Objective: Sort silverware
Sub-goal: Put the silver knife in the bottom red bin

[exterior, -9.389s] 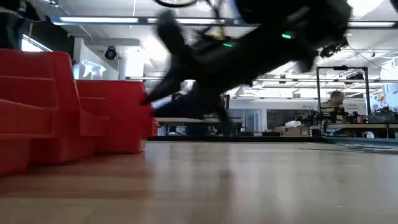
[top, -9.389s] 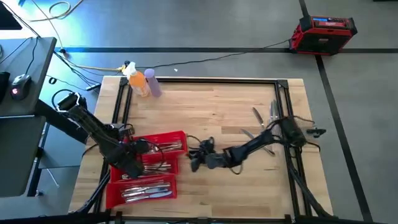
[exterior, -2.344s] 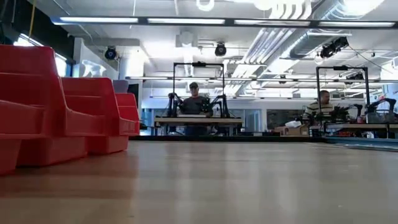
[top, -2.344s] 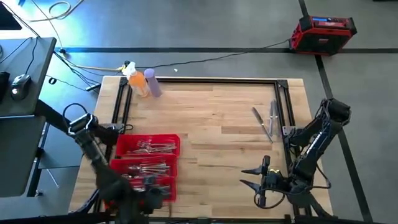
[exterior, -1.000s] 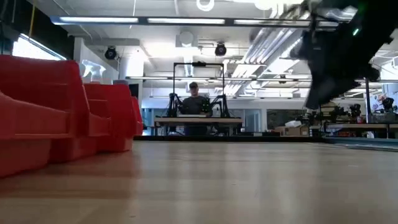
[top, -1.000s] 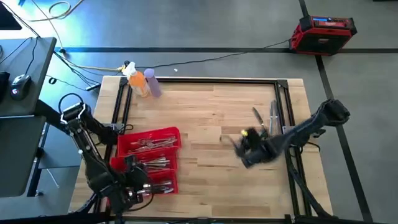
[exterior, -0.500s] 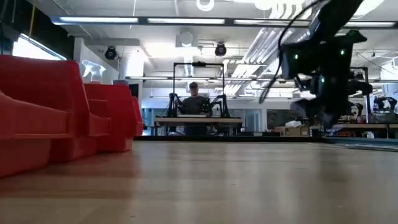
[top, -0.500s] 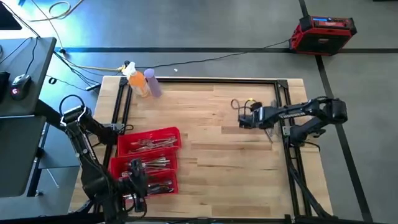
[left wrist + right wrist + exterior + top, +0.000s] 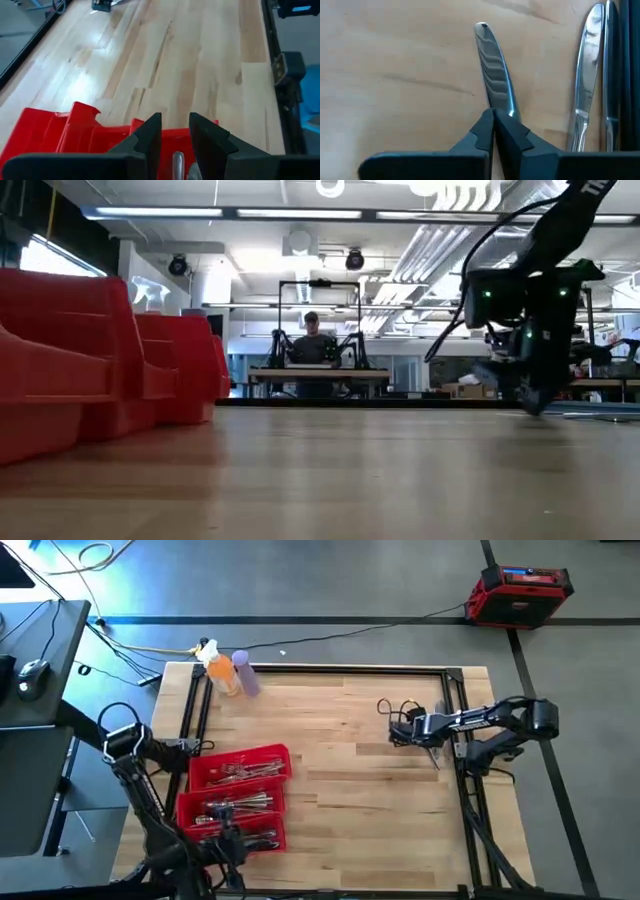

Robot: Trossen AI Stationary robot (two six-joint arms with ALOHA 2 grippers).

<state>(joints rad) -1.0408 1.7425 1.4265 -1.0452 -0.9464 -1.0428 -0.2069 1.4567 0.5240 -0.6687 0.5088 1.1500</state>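
A red tray (image 9: 283,755) with three bins stands at the table's near left, with silverware (image 9: 235,805) sorted into them. My left gripper (image 9: 175,131) hangs open over the nearest bin, and a silver handle (image 9: 177,161) lies below the gap between its fingers. Loose silverware lies flat on the wood at the right edge: one slim piece (image 9: 492,65), a knife (image 9: 587,65) beside it and another piece (image 9: 432,755). My right gripper (image 9: 493,114) is shut, low over the table (image 9: 535,405), its tips over the slim piece's end. My right gripper points down with its shut fingertips (image 9: 512,131) over the slim piece's nearer end (image 9: 507,107), which runs out of sight beneath them. I cannot tell whether they touch it. The piece lies flat on the table.
An orange bottle (image 9: 225,672) and a purple bottle (image 9: 247,672) stand at the far left corner. A black frame rail (image 9: 462,755) runs along the right edge beside the loose pieces. Bare wood (image 9: 340,760) spreads between the tray and the right gripper.
My right gripper has swung from the table's middle right toward the far edge, then a little to the right. It has come down until its tips are close to the table over the loose silverware.
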